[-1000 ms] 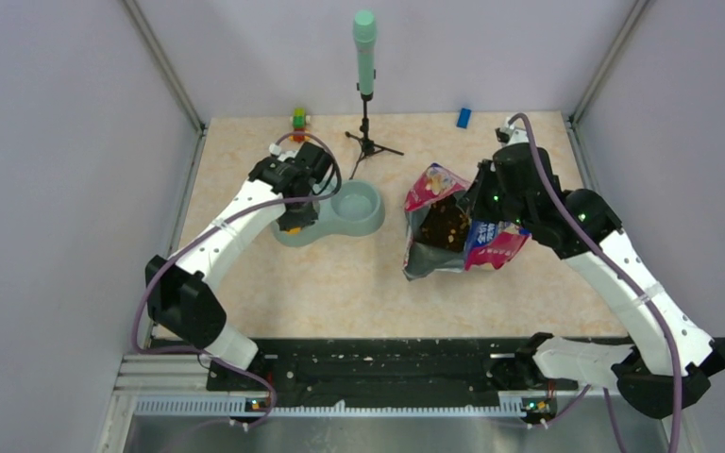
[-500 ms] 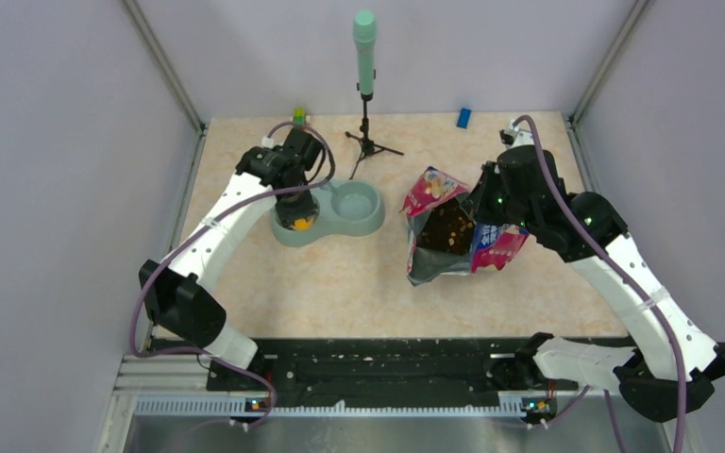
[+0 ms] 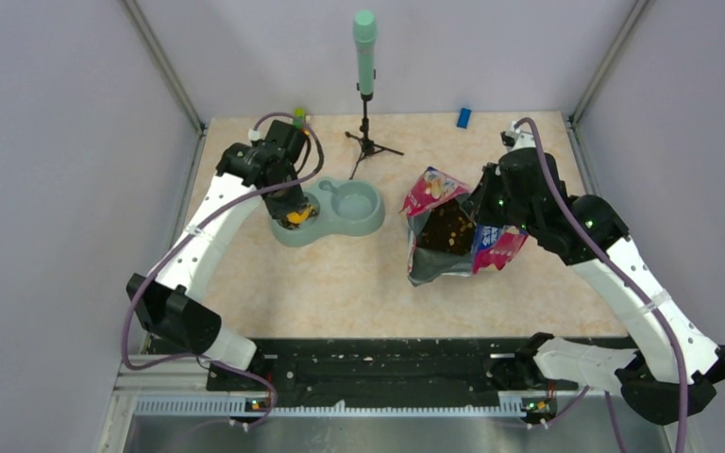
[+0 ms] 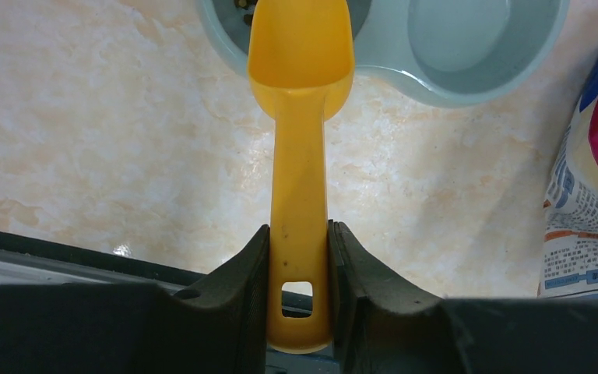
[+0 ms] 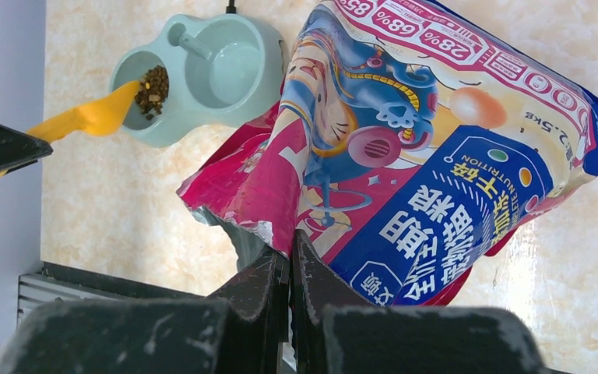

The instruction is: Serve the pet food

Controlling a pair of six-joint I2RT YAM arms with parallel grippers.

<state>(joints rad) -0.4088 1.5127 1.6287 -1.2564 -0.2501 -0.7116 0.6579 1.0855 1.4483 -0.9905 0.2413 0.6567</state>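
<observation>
Your left gripper [image 4: 297, 261] is clamped on the handle of the orange-yellow scoop [image 4: 300, 117], one finger pressed to each side just above the hanging hole. You have the scoop reaching across the rim of the pale green double pet bowl [image 3: 370, 225], with its mouth over the left well. In that left well you will find a small heap of dark-brown kibble [image 5: 153, 84], lying right at the scoop's tip in the right wrist view. What your left wrist camera shows of the scoop's inside is plain yellow plastic. Behind the bowl you have a mint-green microphone [image 3: 365, 52] standing upright on a small black tripod. To the right of the bowl and apart from it, the glossy pink-and-blue cat food bag [image 5: 436, 156] lies on the marbled table [image 3: 340, 283] with its torn mouth gaping, and more kibble shows inside it from above. Your right gripper [image 5: 290, 251] has its fingers pressed together on the ragged pink edge of that mouth, pinching it. Near the table's far right edge you can see a small blue block [image 3: 463, 117]
</observation>
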